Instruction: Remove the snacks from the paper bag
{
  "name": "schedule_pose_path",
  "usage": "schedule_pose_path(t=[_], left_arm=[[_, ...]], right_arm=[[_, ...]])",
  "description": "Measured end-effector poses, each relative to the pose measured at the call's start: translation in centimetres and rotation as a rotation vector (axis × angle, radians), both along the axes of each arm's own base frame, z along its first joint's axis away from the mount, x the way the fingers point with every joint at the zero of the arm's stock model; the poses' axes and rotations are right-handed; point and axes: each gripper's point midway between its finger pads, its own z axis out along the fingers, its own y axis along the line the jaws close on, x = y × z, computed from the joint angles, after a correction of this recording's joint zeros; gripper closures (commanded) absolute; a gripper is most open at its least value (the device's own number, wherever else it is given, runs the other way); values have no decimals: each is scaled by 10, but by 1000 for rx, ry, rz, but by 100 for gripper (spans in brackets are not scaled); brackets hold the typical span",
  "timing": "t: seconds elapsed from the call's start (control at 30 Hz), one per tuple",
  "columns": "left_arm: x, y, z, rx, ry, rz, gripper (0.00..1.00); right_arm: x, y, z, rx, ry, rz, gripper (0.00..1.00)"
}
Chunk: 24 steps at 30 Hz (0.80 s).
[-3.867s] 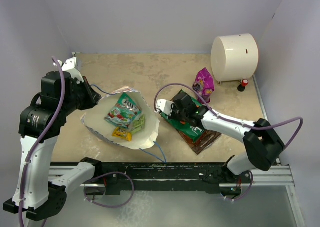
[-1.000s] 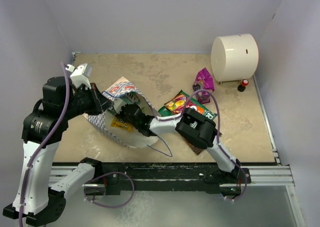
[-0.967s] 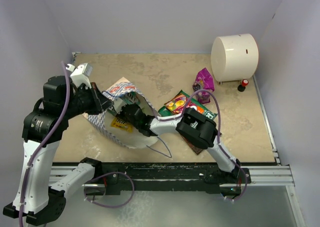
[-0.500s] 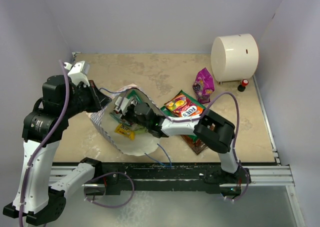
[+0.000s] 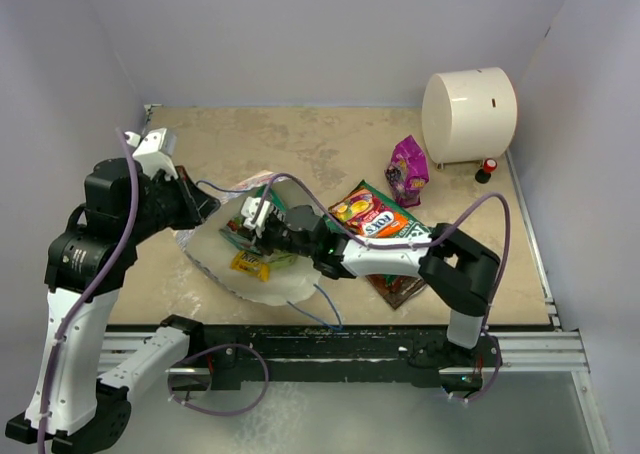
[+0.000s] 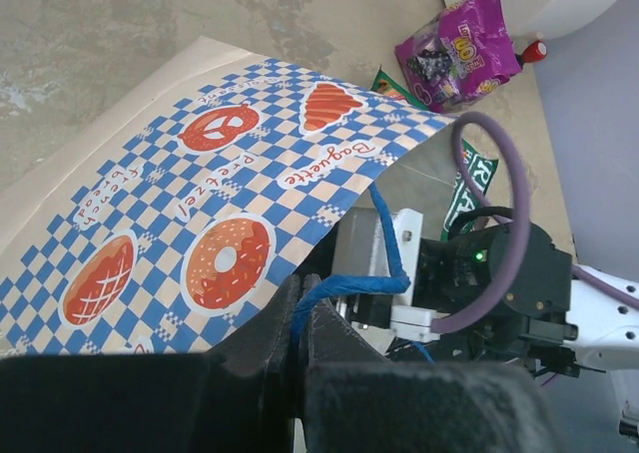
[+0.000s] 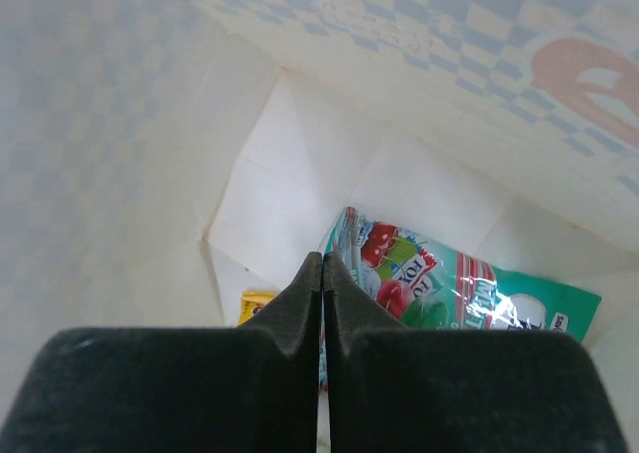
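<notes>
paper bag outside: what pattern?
Blue-and-white check with red-orange pastry prints on the paper bag; left wrist view shows it best.

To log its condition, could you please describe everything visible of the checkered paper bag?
The white paper bag with blue-white checks and red-orange bakery prints lies on its side on the beige table, mouth gaping toward the right arm. The left gripper pinches one blue cord handle, jaws shut, holding the upper wall up. The right gripper is inside, jaws shut and empty, with a teal snack packet just beyond the fingertips beside a small yellow packet.
</notes>
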Motion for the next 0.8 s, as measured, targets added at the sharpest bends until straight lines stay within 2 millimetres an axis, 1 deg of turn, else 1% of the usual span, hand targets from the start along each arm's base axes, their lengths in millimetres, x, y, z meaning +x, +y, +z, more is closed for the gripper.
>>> schedule_pose_path(t=[0.1,0.2,0.27,0.3,0.37,0.4,0.43,0.47,0.57,0.63,0.7,0.77,0.8], left_arm=[[-2,2,-1,1,-3,7,100],[-4,2,1,-3,-14,8,100],[-5,2,2,-8,-21,3,100],[-6,1,2,-12,-23,-3,100],[-9,-4,5,-28,-34,-29,100],[-10,-6,8,-39,-43,-45,100],[-10,-11,11,-53,-55,-67,100],[-10,-14,14,-63,-62,-85,100],[-8,-27,22,-104,-79,-149,100],[-4,-34,27,-123,-91,-182,100],[0,-39,31,-136,-102,-208,100],[9,-45,33,-142,-106,-230,100],[14,-47,35,-142,-109,-236,100]], right_arm=[[-8,-6,10,13,8,21,100],[-10,-10,19,22,14,19,100],[-8,-12,17,11,27,-2,96],[-7,-14,13,-3,35,-13,91],[-4,-18,0,-42,54,-38,73],[-2,-19,-8,-62,57,-54,65],[2,-20,-17,-86,58,-71,58],[6,-22,-27,-116,56,-91,54],[16,-23,-56,-195,48,-132,47],[22,-22,-73,-242,28,-147,45],[22,-18,-81,-263,20,-144,43],[21,-9,-82,-263,17,-143,40],[19,0,-80,-255,14,-137,39]])
